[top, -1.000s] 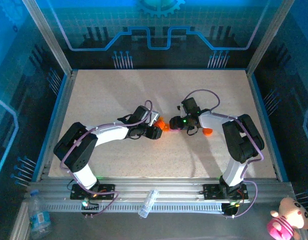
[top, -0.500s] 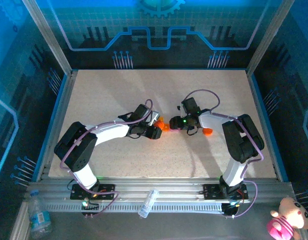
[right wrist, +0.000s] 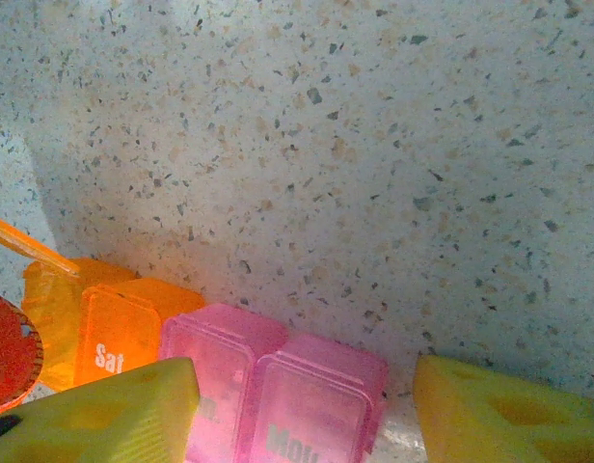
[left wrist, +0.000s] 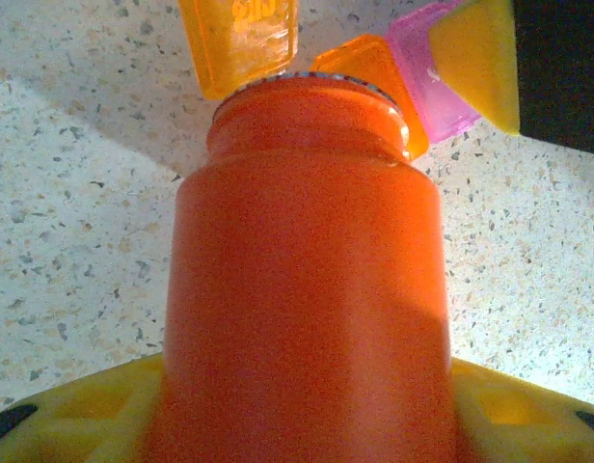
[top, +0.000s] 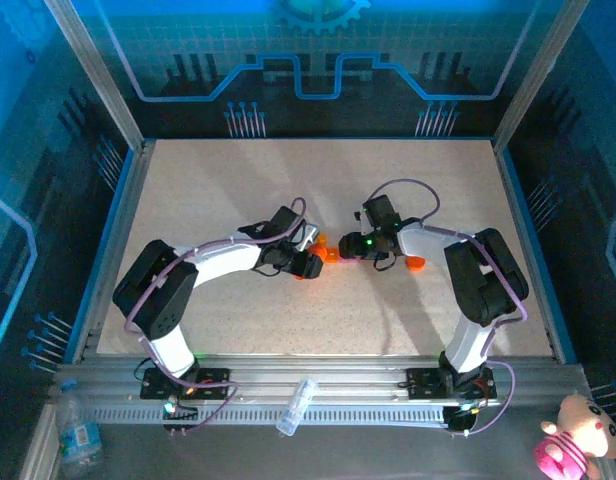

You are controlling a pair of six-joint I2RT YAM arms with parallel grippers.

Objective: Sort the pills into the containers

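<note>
The orange bottle lies uncapped in my left gripper, which is shut on its body between yellow fingers. Its open mouth points at the containers, a strip of orange and pink compartments. The end orange one has its lid flipped up. In the top view the left gripper and right gripper meet at the strip. My right gripper is open, its yellow fingers straddling the two pink compartments, with a gap on the right side. No pills are visible.
An orange round cap lies on the speckled table just right of the right gripper. Blue frame rails edge the table. A small clear bottle rests on the near rail.
The left arm has shifted slightly, drawing the bottle's mouth back from the strip. The right arm has stayed still.
</note>
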